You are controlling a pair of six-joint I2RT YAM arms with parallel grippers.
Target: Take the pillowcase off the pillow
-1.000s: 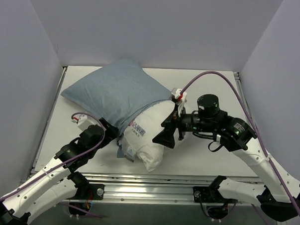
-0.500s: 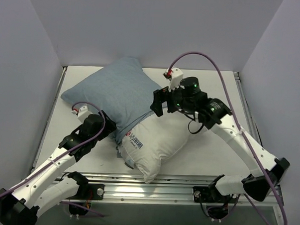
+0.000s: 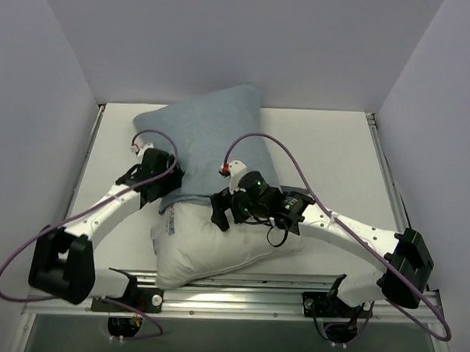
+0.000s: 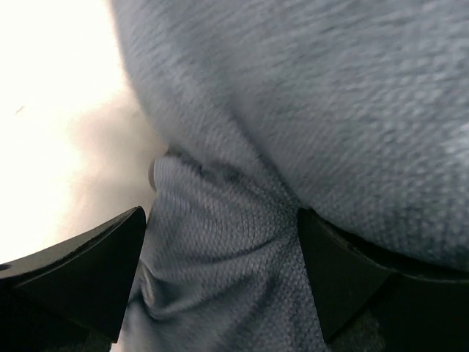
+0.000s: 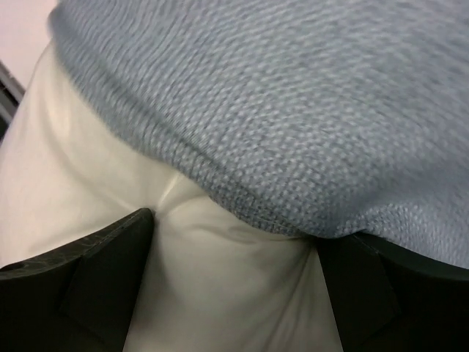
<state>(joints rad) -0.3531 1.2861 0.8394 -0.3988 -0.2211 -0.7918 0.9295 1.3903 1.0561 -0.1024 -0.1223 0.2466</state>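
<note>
The pale blue-grey pillowcase lies at the back middle of the table and covers the far half of the white pillow, whose near half sticks out towards the front edge. My left gripper is at the case's left open edge; in the left wrist view it is shut on a bunched fold of pillowcase. My right gripper is at the case's hem; in the right wrist view it pinches creased white pillow just below the pillowcase hem.
The white table is boxed in by grey walls at the left, back and right. An aluminium rail runs along the near edge, just under the pillow's corner. Purple cables loop over both arms.
The left gripper has moved away and the right one a little left. The pillowcase has slid towards the back and more white pillow shows. The right gripper has dropped from above the pillow onto it at the hem.
</note>
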